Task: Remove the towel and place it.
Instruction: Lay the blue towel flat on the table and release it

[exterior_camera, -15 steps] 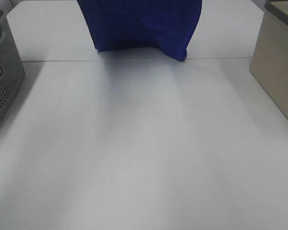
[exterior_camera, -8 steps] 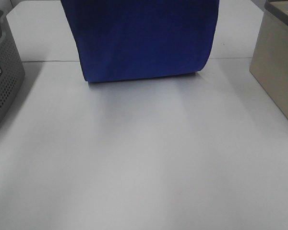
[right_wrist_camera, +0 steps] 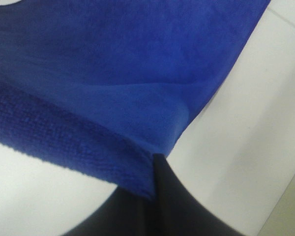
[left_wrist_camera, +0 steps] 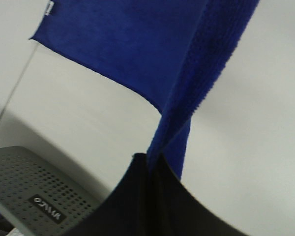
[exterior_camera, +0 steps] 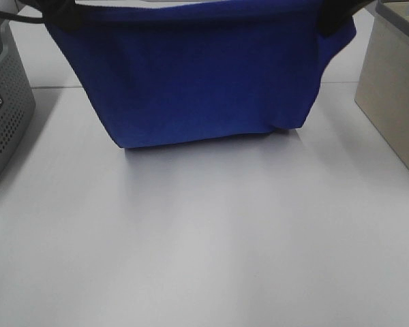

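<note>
- The towel (exterior_camera: 204,75) hangs spread out as a blue sheet at 12 o'clock in the high view, held up by its two top corners.
- The left claw (left_wrist_camera: 147,158) is pinched tight on one top corner, with the cloth squeezed between its dark tips. In the high view it sits at 11 o'clock.
- The right claw (right_wrist_camera: 155,158) is likewise closed hard on the other top corner, at 1 o'clock in the high view.
- The towel's lower edge is low over the surface (exterior_camera: 204,259). I cannot tell whether it touches.
- A small white tag (left_wrist_camera: 49,7) shows at a lower corner in the left wrist view.
- Judging by this, the removal looks done, since the towel is lifted free and carried by both claws. Laying it down and letting go are still left.
- The surface is plain white, with a thin seam (exterior_camera: 41,87) running across it at the far side.
- A grey perforated basket (exterior_camera: 7,116) stands at 9 o'clock and a beige box (exterior_camera: 395,102) at 3 o'clock, both apart from the towel.
- Nothing of the room beyond shows.
</note>
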Tool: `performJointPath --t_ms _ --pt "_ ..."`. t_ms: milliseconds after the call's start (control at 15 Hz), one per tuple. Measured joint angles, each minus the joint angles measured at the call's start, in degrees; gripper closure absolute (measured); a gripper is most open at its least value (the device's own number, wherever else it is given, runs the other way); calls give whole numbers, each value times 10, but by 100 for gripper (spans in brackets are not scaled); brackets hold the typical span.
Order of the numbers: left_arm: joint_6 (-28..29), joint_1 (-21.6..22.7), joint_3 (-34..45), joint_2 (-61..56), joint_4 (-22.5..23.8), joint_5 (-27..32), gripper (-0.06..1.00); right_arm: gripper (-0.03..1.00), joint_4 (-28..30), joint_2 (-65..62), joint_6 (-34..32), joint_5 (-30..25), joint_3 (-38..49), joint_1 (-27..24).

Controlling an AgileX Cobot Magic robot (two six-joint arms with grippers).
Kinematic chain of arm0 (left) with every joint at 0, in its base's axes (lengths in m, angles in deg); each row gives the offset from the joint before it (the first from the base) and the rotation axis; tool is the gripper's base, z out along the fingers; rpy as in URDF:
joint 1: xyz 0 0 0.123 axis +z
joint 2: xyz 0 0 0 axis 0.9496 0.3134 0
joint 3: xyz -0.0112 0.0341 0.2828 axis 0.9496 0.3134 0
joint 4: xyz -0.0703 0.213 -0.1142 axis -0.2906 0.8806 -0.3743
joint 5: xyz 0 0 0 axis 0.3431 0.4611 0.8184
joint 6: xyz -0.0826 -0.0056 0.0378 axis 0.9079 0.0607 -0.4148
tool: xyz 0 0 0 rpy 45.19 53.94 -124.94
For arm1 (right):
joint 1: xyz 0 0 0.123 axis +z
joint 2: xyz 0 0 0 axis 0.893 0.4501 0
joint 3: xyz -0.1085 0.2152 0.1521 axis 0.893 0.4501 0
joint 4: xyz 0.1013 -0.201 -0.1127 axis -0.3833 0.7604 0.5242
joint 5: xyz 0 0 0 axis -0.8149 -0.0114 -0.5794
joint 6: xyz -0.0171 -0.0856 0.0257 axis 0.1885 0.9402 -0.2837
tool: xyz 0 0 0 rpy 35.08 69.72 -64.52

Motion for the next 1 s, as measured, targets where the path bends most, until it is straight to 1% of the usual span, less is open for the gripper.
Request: performJointPath --t_ms 200,267,467,600,667,867,1000 --pt "6 -2 78 -35 -58 -2 94 95 -2 -56 1 1 127 0" --pt "9 -3 94 -42 -66 -3 94 95 -6 -65 1 2 148 0" --pt "19 -3 180 -83 -106 -9 94 95 -25 -111 2 2 248 1" --pt "23 -4 229 -116 -142 -14 94 95 -31 -135 1 2 299 2" --pt "24 -5 280 -150 -179 -15 94 95 -42 -163 -1 2 347 2" --pt "34 -5 345 -206 -209 -17 94 95 -78 -211 -5 2 431 2" --pt "38 -5 384 -236 -242 -16 94 95 -96 -245 -5 2 488 2"
